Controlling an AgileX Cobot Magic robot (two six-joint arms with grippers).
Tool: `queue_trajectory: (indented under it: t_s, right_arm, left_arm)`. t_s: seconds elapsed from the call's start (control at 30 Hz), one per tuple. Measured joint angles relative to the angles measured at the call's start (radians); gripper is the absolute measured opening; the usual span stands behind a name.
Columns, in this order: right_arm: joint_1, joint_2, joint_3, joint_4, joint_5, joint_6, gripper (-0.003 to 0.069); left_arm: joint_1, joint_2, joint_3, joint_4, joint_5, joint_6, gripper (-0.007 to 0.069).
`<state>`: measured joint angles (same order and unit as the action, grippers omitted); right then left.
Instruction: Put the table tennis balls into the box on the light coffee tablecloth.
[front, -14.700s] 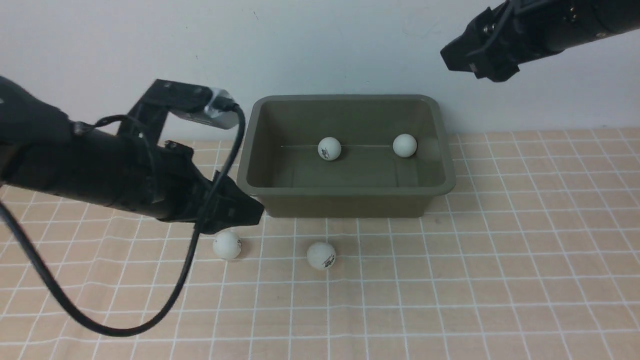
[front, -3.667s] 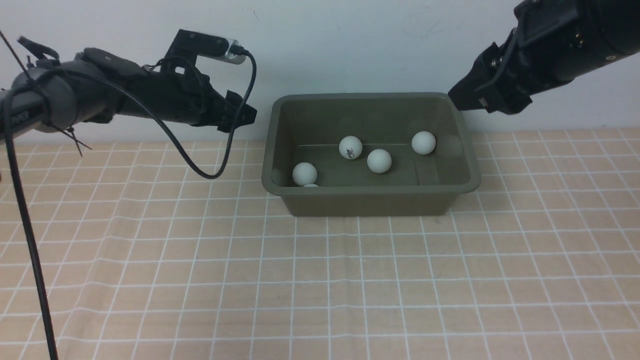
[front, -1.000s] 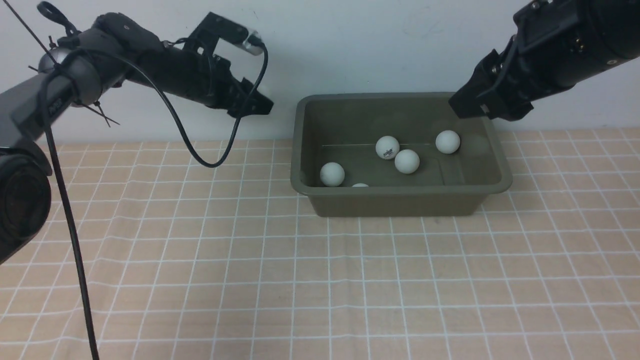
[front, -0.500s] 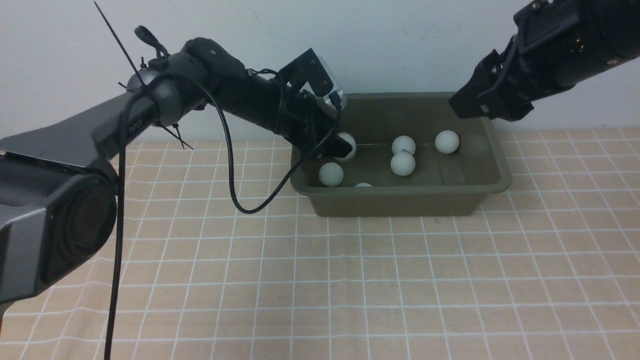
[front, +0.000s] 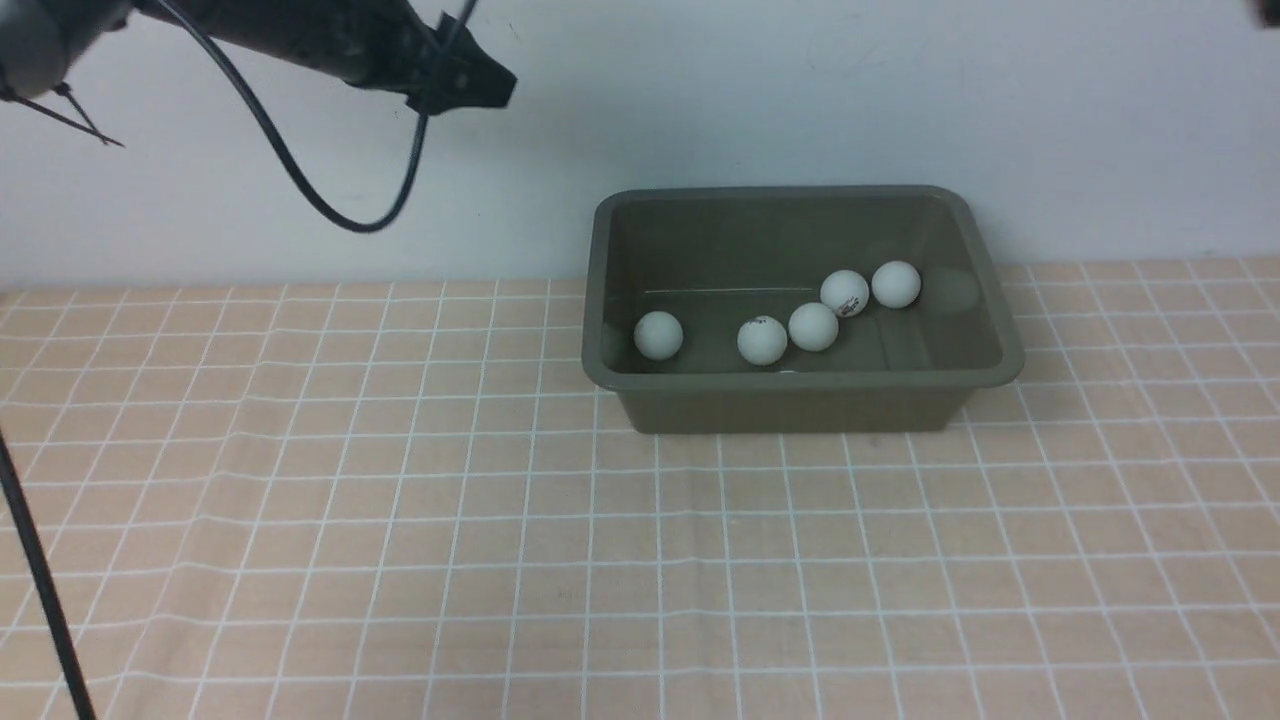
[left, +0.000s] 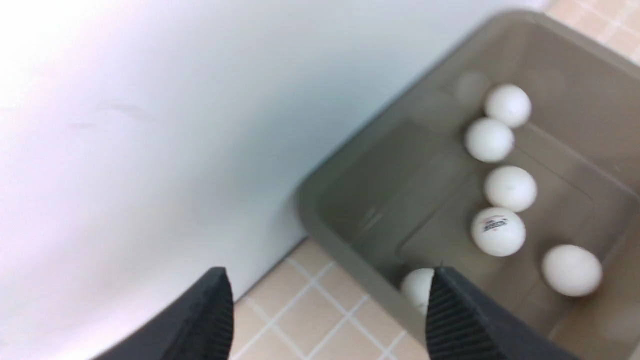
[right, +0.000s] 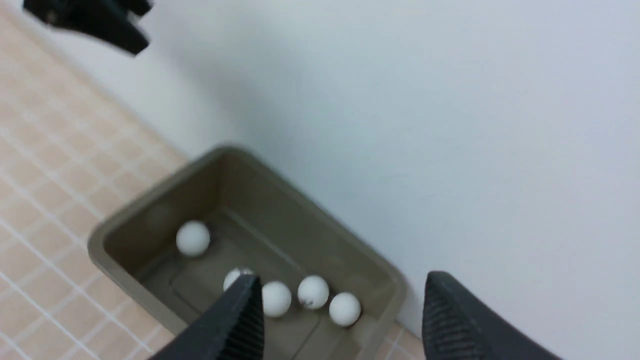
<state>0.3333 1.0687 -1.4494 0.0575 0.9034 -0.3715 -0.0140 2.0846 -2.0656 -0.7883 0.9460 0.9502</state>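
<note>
You see an olive-green box (front: 800, 400) on a checked beige tablecloth (front: 640, 560), five white balls (front: 813, 327) showing inside, left gripper (front: 480, 85) raised.

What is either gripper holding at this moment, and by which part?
Nothing. The left gripper and right gripper are both open and empty; six table tennis balls lie in the box.

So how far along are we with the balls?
Looks finished: six balls lie inside the box, and none shows on the cloth. Nothing is held: the left hand and right hand are open and empty. Nothing left that I can see.
</note>
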Motion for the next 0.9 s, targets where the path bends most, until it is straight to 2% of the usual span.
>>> queue_trajectory:
  t_s: [0.13, 0.23, 0.37, 0.53, 0.67, 0.77, 0.9]
  right_arm:
    - [0.000, -0.247, 0.279, 0.109, -0.111, -0.040, 0.0399]
    - [0.000, -0.401, 0.547, 0.173, -0.323, -0.100, 0.0399]
    - [0.000, -0.551, 0.887, 0.250, -0.633, -0.090, 0.0399]
    - [0.000, -0.602, 1.094, 0.361, -0.973, -0.072, 0.0399]
    - [0.000, -0.602, 1.172, 0.442, -1.076, -0.070, 0.0399]
    - [0.000, -0.602, 1.216, 0.519, -1.074, -0.070, 0.0399]
    - [0.000, -0.602, 1.241, 0.550, -1.036, -0.068, 0.0399]
  left_arm:
    - [0.011, -0.021, 0.000, -0.016, 0.019, -0.006, 0.0402]
    - [0.008, -0.031, 0.000, -0.026, 0.029, -0.007, 0.0402]
    - [0.008, -0.039, 0.000, -0.075, 0.057, -0.007, 0.0402]
    - [0.008, -0.040, 0.000, -0.158, 0.100, -0.007, 0.0395]
    - [0.008, -0.040, 0.000, -0.190, 0.121, -0.006, 0.0392]
    - [0.005, -0.040, 0.000, -0.194, 0.121, 0.011, 0.0392]
    - [0.004, -0.040, 0.000, -0.194, 0.125, 0.016, 0.0392]
